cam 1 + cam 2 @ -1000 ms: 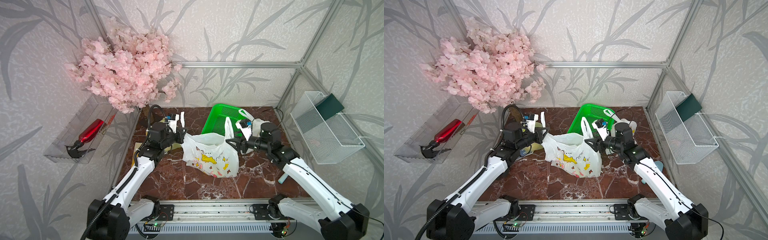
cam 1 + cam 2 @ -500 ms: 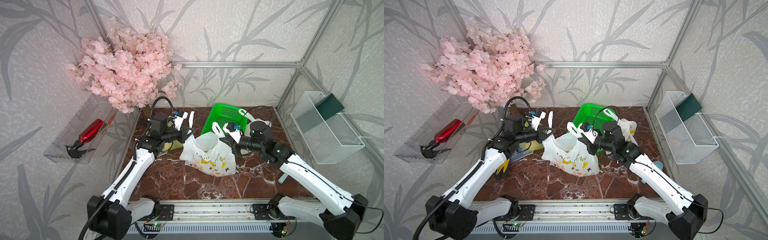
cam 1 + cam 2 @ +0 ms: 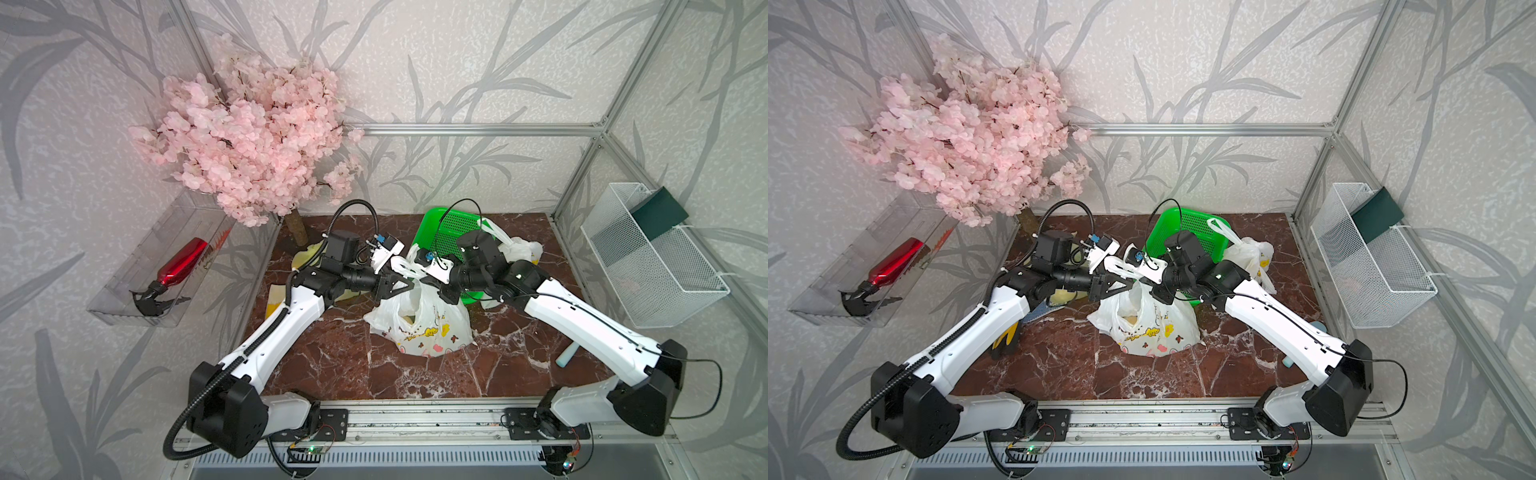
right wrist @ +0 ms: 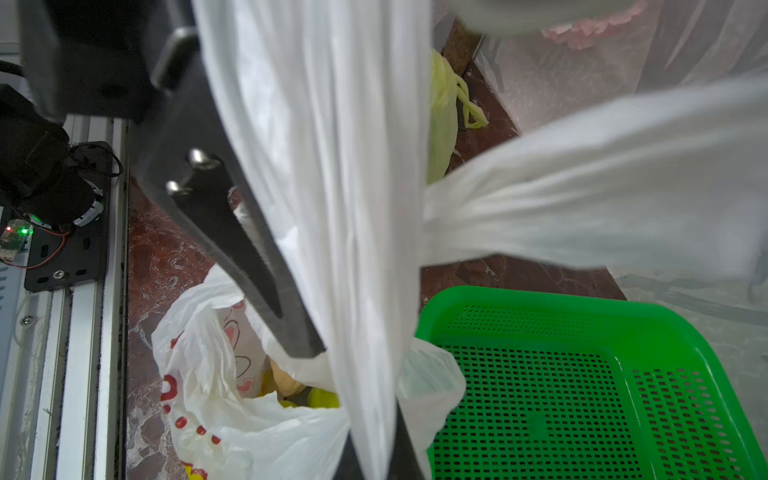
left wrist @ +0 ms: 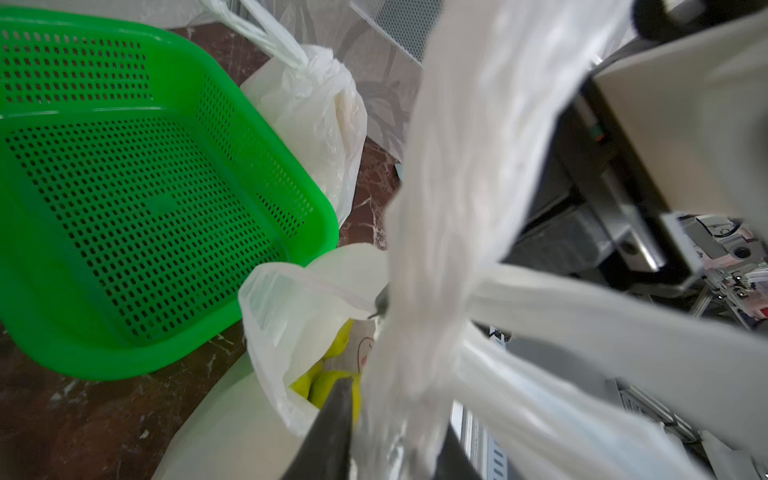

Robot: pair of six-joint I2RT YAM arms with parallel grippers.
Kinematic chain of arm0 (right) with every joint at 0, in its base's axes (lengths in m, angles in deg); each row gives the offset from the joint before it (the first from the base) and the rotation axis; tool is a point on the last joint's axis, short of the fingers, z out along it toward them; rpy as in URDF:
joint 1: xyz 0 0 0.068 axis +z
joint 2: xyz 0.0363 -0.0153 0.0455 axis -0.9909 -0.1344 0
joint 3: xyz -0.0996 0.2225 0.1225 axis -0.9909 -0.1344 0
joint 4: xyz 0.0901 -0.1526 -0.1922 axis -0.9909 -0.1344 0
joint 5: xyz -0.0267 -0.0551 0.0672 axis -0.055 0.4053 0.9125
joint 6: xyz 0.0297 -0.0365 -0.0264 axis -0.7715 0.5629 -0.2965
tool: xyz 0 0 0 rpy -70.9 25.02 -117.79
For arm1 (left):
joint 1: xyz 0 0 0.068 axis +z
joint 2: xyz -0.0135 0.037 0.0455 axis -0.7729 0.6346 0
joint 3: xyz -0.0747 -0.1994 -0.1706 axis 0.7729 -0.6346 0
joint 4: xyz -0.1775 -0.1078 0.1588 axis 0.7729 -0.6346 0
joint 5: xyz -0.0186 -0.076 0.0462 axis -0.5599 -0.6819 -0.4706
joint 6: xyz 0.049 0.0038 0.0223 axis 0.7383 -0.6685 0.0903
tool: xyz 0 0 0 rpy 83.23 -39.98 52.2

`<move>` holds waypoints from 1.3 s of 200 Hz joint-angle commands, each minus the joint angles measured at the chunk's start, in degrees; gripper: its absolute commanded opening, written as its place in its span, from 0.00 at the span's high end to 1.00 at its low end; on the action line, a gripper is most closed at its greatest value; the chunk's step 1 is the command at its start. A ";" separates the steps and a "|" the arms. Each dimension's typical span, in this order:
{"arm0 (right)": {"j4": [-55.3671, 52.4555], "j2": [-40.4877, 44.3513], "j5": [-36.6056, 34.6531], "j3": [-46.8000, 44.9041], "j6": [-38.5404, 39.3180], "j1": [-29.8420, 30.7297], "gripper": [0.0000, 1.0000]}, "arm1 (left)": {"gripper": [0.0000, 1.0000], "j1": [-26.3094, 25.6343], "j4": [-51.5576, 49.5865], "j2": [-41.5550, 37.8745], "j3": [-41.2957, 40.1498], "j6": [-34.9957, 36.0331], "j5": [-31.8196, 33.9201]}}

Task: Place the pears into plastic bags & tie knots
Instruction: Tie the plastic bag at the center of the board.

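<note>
On the marble tabletop [image 3: 332, 365], a white bag [image 3: 419, 328] sits mid-frame. The right pincer [image 4: 374, 457] clenches a handle [image 4: 324, 166]; the left pincer [image 5: 395, 436] stands parted around another.

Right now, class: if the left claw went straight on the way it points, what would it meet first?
Likely the white bag's twisted handle, which lies between the left claw's fingers; close behind it stands the right claw, though depth is unclear.

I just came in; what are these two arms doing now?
Both arms work on the white bag on the table, with pears inside. The right gripper is shut on one handle; the other handle runs between the fingers of the left gripper, which stand apart. The handles cross above the open mouth; no finished knot shows.
</note>
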 commanded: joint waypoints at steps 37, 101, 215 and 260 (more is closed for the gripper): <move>-8.49 -4.38 -1.12 5.85 3.15 2.95 1.00 | 0.57 0.07 3.64 -3.24 -1.35 1.09 -1.98; -9.44 -6.47 -1.07 8.53 -0.12 3.40 1.00 | 0.71 -1.26 10.24 -1.16 -1.70 -4.03 -1.93; 5.09 -5.33 19.57 11.59 -48.23 -8.26 0.51 | 1.00 -1.32 8.23 0.68 -1.24 -1.94 6.77; 3.10 -11.20 18.31 18.18 -48.03 -7.59 0.50 | 1.00 -1.52 7.72 0.02 -1.35 -1.48 6.06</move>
